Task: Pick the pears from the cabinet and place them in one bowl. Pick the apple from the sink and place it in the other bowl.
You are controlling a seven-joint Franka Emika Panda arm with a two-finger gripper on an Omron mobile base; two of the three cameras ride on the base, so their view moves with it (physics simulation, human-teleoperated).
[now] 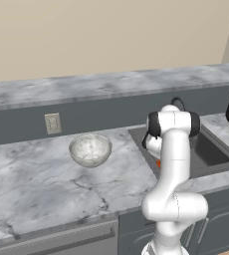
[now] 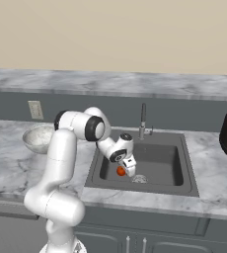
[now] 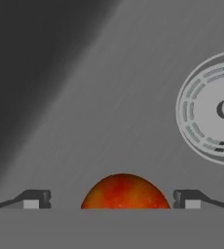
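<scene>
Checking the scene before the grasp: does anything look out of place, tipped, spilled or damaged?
Only the small round red-orange apple stands out, lying on the floor of the dark grey sink beside the round drain, an odd spot for fruit. The open end effector straddles it. The clear glassy bowl sits upright on the counter; nothing is spilled.

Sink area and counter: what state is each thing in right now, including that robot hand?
Small round red-orange apple: lying on the sink floor, between the hand's two fingertips, not gripped.
Hand: open, down inside the basin.
Dark grey rectangular sink: dry, with a round drain strainer in its floor.
Thin dark faucet: no water running.
Clear glassy bowl: upright on the marble counter, nothing seen inside.
</scene>
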